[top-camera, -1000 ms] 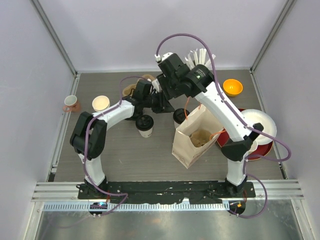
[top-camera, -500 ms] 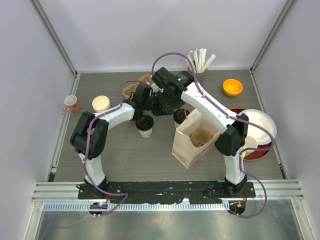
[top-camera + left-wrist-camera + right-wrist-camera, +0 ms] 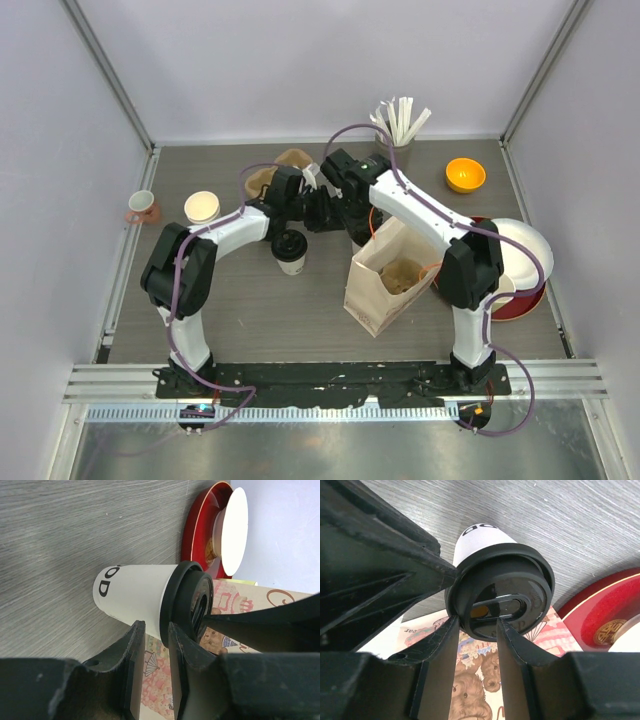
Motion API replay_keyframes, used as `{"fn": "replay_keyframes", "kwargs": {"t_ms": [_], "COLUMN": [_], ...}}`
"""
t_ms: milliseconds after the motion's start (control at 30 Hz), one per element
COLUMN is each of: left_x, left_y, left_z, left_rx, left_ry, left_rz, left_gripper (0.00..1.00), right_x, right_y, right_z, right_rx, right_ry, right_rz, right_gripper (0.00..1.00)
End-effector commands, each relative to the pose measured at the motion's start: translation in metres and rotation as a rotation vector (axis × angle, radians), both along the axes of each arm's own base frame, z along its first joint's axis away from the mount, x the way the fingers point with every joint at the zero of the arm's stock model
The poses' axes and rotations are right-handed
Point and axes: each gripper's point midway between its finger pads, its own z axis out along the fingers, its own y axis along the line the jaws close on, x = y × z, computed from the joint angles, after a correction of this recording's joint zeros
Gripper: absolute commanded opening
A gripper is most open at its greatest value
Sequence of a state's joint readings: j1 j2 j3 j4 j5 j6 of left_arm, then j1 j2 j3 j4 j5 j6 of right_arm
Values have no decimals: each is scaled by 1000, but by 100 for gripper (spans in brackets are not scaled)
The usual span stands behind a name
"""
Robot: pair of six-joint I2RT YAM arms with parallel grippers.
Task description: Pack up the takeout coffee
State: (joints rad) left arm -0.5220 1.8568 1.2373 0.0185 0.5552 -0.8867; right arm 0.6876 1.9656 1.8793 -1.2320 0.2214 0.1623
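Observation:
The takeout coffee [image 3: 135,595] is a white paper cup with a black lid [image 3: 505,595]. It stands upright on the table beside the brown paper bag [image 3: 365,290]. From the left, my left gripper [image 3: 154,627] reaches in turned on its side. Its jaws are a little apart with the lid's rim between them. My right gripper [image 3: 476,622] hangs just above the lid, jaws narrowly parted, with its tips over the lid's near edge. In the top view both grippers [image 3: 325,213] [image 3: 355,225] meet there and hide most of the cup.
A second lidded cup [image 3: 290,250] stands left of the bag. A cream cup [image 3: 202,207] and a pink mug [image 3: 142,207] sit far left. At the back are an orange bowl [image 3: 465,175] and a holder of sticks [image 3: 400,125]. A red plate [image 3: 520,300] lies at the right.
My right arm has come down from high above the lidded cup, and its jaws have narrowed. The left gripper has stayed at the cup and closed slightly.

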Motion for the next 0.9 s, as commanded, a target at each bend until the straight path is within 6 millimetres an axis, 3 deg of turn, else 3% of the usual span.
{"fn": "replay_keyframes", "kwargs": {"t_ms": [0,267,533,867], "left_x": [1,-9,-8,-24], "left_y": [-5,-13,-16,2], "left_z": [8,-7,-23,-69], "left_rx": [-38,-15,10,122], "left_ry": [-25,-27,-11,97], "left_rz": [-17,-44,-23,18], "left_gripper": [28,29,26,17], "right_x": [8,8,2,-1], "right_y": [10,8,4,-2], "right_z": [15,8,-7,-17], "right_rx": [102,129,145,197], "right_ry": [-68,-60,-29,-12], "right_rz": [-5,-11,-16,-43], "right_gripper": [41,37,31,22]}}
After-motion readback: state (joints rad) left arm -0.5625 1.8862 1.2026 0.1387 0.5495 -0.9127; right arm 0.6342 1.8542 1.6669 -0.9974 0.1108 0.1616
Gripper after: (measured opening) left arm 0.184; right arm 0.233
